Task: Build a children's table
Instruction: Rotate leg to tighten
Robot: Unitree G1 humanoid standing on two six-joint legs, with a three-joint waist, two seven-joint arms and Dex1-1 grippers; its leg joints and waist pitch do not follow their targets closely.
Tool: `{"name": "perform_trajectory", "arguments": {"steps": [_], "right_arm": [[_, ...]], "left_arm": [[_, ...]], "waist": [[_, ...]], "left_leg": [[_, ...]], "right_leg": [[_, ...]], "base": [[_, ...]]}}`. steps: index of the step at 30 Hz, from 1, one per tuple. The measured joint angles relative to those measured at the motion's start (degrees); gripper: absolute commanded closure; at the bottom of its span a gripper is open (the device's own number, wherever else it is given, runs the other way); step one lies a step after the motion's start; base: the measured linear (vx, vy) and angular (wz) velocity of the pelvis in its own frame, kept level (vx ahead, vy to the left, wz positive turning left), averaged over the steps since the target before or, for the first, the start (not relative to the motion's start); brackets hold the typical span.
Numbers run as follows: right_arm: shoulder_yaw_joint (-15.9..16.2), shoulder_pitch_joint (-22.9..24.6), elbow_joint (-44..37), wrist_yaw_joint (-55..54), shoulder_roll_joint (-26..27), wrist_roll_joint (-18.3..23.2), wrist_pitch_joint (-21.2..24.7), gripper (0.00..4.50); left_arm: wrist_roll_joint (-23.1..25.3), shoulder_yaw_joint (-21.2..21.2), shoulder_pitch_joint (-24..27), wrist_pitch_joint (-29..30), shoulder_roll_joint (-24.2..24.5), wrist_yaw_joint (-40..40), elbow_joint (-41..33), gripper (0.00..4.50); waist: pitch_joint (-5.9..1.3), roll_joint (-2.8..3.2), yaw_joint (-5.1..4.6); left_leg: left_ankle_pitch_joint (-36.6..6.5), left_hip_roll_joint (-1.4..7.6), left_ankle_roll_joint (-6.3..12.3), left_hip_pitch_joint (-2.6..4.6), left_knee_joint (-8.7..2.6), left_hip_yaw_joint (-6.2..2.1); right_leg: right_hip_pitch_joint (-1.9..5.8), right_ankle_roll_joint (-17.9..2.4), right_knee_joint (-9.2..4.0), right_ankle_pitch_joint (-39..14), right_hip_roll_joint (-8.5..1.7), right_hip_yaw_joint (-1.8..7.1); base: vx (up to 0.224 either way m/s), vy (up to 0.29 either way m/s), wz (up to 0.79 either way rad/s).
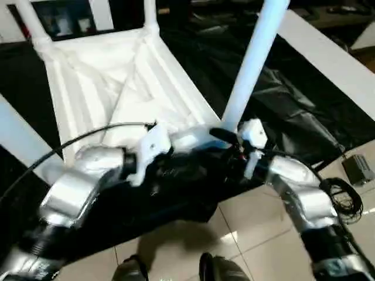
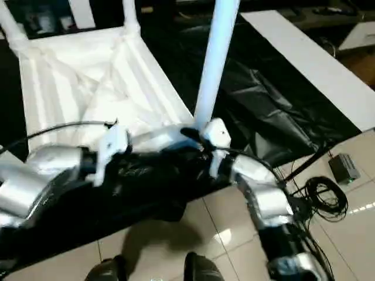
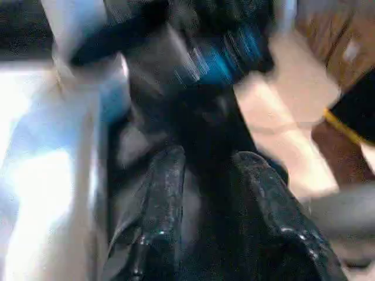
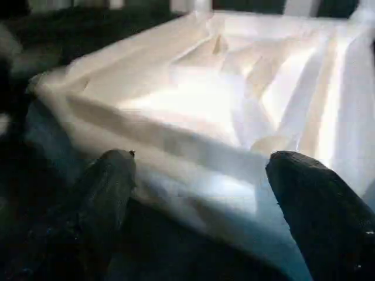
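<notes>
Right fingers (image 4: pixel 205 193) apparently astride tabletop (image 4: pixel 234 99)

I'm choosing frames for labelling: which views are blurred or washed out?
Left wrist view: heavy motion smear, the left gripper and what's behind it streaked. Right wrist view: tabletop ribs glare nearly white. Left eye view: mildly soft, upright leg readable.

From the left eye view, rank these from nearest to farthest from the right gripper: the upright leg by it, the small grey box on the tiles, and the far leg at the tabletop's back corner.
From the right gripper:
1. Upright leg, standing right at the gripper in the tabletop's near right corner.
2. Small grey box, on the tiles to the right.
3. Far leg, at the tabletop's back corner.
</notes>
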Motion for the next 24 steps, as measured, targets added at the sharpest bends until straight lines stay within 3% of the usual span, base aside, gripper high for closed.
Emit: {"name": "perform_trajectory", "arguments": {"steps": [7, 11, 16, 19, 20, 24], "right_arm": [[-0.51, -3.24, 5.16, -6.85, 4.15, -1.71, -3.51, 0.55], [-2.02, -7.38, 11.06, -14.26, 6.61, -3.15, -4.74, 0.55], [-4.53, -10.62, 17.29, -21.65, 6.56, -4.18, -7.32, 0.55], [-4.81, -12.5, 20.66, -23.67, 6.15, -4.37, -8.66, 0.55], [-5.17, -13.14, 21.93, -23.86, 5.46, -4.5, -9.11, 0.55], [-8.87, -14.68, 25.87, -25.84, 2.39, -5.12, -10.81, 0.55]], "left_arm": [[5.22, -0.26, 2.87, 1.02, -0.15, 6.94, -0.34, 2.13], [7.08, -1.49, 4.8, 0.22, -0.74, 11.25, -1.36, 1.8], [8.55, -1.53, 6.36, -3.84, -0.39, 13.01, -2.36, 1.38], [7.7, -1.53, 6.7, -5.43, -0.45, 12.08, -2.57, 1.24], [6.98, -1.45, 7.11, -5.56, -0.2, 11.42, -3.04, 0.97], [4.37, 0.65, 9.52, -5.73, 1.78, 9.29, -4.18, 0.78]], "waist": [[0.0, -0.14, -0.26], [0.0, -0.17, -0.66], [-0.01, -0.2, 0.87], [-0.02, -0.23, 1.04], [-0.02, -0.24, 1.19], [-0.03, -0.25, 1.41]], "left_leg": [[0.0, 0.0, -0.02, 0.01, 0.0, -0.01], [0.06, 0.01, -0.1, 0.04, 0.05, -0.03], [0.14, 0.0, -0.2, 0.01, 0.09, -0.04], [0.14, -0.01, -0.2, -0.07, 0.19, -0.02], [0.14, 0.0, -0.2, -0.12, 0.22, 0.0], [0.15, 0.01, -0.18, -0.37, 0.38, 0.14]], "right_leg": [[0.0, 0.0, 0.03, 0.0, 0.0, -0.01], [0.0, 0.01, 0.15, 0.0, 0.01, -0.01], [0.03, 0.06, 0.22, -0.03, -0.01, 0.04], [0.04, 0.06, 0.25, -0.03, -0.02, 0.07], [0.04, 0.06, 0.27, -0.03, -0.03, 0.07], [0.04, 0.07, 0.29, -0.03, -0.04, 0.08]], "base": [[0.0, 0.0, 0.0], [0.0, 0.0, 0.0], [0.0, 0.0, 0.0], [0.0, 0.0, 0.0], [0.0, 0.0, 0.0], [0.0, 0.0, 0.0]]}}
